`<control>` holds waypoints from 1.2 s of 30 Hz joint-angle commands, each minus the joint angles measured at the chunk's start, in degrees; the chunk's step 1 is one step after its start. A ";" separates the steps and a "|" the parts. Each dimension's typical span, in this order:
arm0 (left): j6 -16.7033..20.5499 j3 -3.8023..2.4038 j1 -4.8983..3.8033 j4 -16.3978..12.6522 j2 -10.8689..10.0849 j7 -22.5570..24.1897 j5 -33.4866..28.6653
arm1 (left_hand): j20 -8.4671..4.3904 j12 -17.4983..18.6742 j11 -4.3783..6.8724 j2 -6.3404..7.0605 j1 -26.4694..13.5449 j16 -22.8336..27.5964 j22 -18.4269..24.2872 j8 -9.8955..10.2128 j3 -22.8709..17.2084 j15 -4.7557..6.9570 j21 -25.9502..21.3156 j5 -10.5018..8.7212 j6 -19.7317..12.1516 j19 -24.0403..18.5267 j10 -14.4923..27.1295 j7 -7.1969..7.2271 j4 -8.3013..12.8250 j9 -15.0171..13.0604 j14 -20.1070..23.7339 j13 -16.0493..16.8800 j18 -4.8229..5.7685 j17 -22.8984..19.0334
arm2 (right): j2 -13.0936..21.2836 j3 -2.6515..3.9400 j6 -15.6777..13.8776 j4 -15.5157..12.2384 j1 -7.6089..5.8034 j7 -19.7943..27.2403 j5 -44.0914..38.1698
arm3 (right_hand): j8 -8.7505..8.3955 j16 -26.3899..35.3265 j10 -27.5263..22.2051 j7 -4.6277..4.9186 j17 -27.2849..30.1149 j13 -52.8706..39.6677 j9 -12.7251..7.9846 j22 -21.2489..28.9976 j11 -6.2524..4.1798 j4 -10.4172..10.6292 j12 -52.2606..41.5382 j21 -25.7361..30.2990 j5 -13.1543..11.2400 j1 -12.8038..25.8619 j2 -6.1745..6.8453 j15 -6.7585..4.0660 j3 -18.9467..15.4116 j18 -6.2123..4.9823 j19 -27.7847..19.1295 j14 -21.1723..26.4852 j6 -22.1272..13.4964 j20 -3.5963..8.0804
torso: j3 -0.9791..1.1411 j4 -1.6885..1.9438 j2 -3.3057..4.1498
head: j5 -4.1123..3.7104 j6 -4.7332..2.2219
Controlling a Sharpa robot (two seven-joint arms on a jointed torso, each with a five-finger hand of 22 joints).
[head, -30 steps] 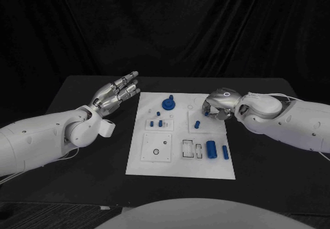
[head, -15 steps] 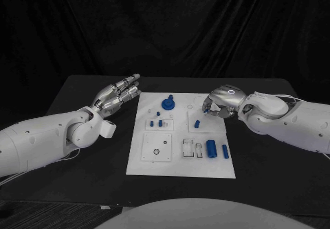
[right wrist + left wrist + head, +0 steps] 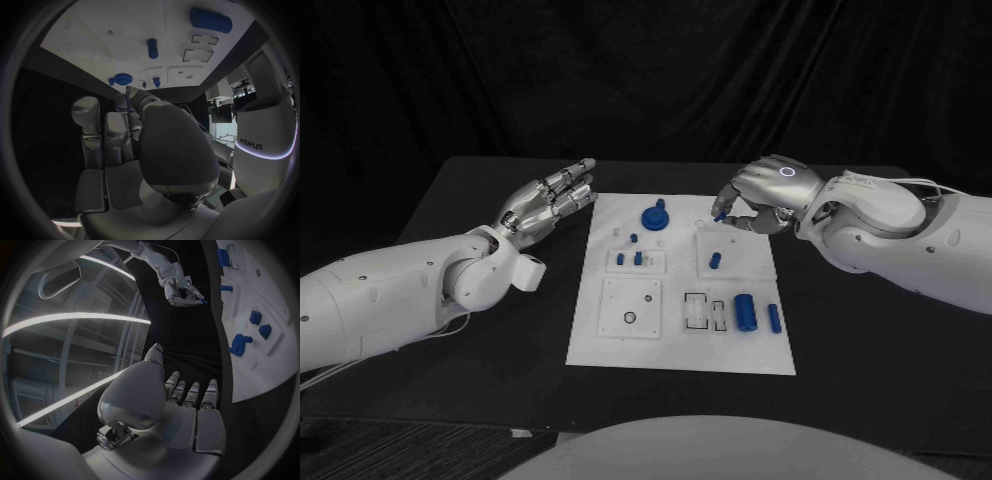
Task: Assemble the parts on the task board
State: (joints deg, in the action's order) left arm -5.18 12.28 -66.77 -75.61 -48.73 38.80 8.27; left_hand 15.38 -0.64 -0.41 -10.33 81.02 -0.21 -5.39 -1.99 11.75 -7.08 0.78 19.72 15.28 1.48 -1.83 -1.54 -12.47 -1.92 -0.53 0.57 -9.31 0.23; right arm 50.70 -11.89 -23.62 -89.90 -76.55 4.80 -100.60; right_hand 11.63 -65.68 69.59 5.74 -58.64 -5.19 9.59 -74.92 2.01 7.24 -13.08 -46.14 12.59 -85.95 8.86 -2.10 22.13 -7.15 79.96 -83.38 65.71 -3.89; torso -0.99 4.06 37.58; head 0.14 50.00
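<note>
Head view: two hands, one task board [image 3: 678,350].

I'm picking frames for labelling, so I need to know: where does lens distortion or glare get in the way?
Head view: straight edges, even light, board crisp. Left wrist view: fisheye bends the board's edge; bright streaks of room light curve beside the left hand. Right wrist view: the right hand hides much of the circle, and the board above it bows.
</note>
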 commanded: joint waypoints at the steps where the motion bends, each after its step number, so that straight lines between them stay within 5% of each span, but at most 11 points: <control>1: -0.51 -0.05 0.10 -0.41 -0.04 2.86 -0.42 | 0.38 -0.40 -0.15 -0.13 0.68 -0.35 0.09 -0.22 -0.10 -0.39 0.22 0.37 0.10 -0.10 -0.17 -0.19 0.33 -0.06 -0.03 0.09 -1.06 0.06 | -0.74 0.01 4.13 -1.76 -0.24 -3.07 -0.29 | -0.35 0.39 -0.07 0.11 0.11 0.13 3.56 -5.54 0.40 -0.21 0.39 0.47 -0.22 0.28 -0.04 0.07 0.10 0.10 -0.44 0.42 -0.36 0.07 | -0.04 0.01 -0.02 | 0.46 0.00; 6: -0.32 -0.05 0.14 -1.06 -0.42 2.85 -0.42 | 0.39 -0.42 -0.20 -0.15 0.75 -0.36 0.17 -0.23 -0.10 -0.40 0.20 0.44 0.14 -0.12 -0.20 -0.25 0.41 -0.07 -0.03 0.10 -1.05 0.06 | -3.64 0.01 8.29 -2.75 -0.14 -3.78 -1.12 | -0.84 0.61 -0.22 0.25 0.34 0.33 3.50 -5.43 0.57 -0.24 0.99 1.15 -0.20 0.38 -0.01 0.20 0.23 0.02 -0.67 0.55 -0.78 -0.03 | -0.05 0.01 -0.04 | 1.23 0.00; 16: 0.08 -0.05 0.16 -2.69 -1.29 2.74 -0.42 | 0.44 -0.46 -0.34 -0.22 0.82 -0.35 0.25 -0.25 -0.09 -0.45 0.18 0.55 0.19 -0.13 -0.24 -0.40 0.51 -0.08 -0.01 0.12 -1.02 0.05 | -9.97 0.01 13.15 -0.48 1.52 -4.06 -1.96 | -1.38 1.03 -0.31 0.43 0.80 0.53 3.41 -5.22 0.75 -0.43 1.62 2.32 0.14 0.38 -0.01 0.35 0.45 -0.14 -1.06 0.82 -1.17 -0.16 | -0.02 0.06 -0.06 | 1.62 0.00; 28: 0.10 -0.05 0.16 -3.47 -1.62 2.50 -0.42 | 0.50 -0.49 -0.50 -0.32 0.85 -0.37 0.19 -0.26 -0.08 -0.52 0.19 0.63 0.21 -0.11 -0.27 -0.55 0.56 -0.08 -0.02 0.13 -1.00 0.06 | -14.84 0.01 14.27 1.70 4.84 -3.84 -2.05 | -1.90 1.15 -0.36 0.58 0.91 0.69 3.34 -5.06 0.93 -0.53 2.24 3.31 1.04 0.72 0.03 0.52 0.58 -0.27 -1.40 0.99 -1.44 -0.30 | -0.11 0.23 -0.24 | 2.28 0.00; 36: -0.08 -0.05 0.16 -3.43 -1.54 2.20 -0.42 | 0.58 -0.53 -0.65 -0.43 0.96 -0.39 0.09 -0.26 -0.10 -0.61 0.22 0.74 0.23 -0.06 -0.30 -0.70 0.68 -0.08 -0.03 0.13 -1.00 0.07 | -15.78 0.02 13.38 1.88 5.68 -3.69 -2.79 | -2.05 1.21 -0.38 0.62 0.99 0.72 3.31 -5.05 0.96 -0.63 2.37 3.40 1.19 0.73 0.13 0.54 0.60 -0.29 -1.44 1.04 -1.56 -0.33 | -0.06 0.16 -0.19 | 2.61 0.00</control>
State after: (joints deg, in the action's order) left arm -5.08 12.28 -66.66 -78.93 -50.39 38.82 8.23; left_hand 15.59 -0.84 -0.63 -10.76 81.45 -0.42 -5.26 -1.99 11.75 -7.28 0.78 20.19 15.48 1.26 -2.06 -1.74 -12.16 -1.96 -0.74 0.65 -9.30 0.23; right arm 34.98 -11.93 -10.30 -88.03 -71.01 1.99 -102.36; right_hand 9.84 -64.77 69.16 6.31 -57.70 -4.55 12.91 -74.90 2.44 6.70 -10.87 -42.93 13.54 -85.77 9.07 -1.48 22.53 -7.16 78.92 -82.76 64.45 -4.11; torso -1.04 4.21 37.40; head 2.73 50.00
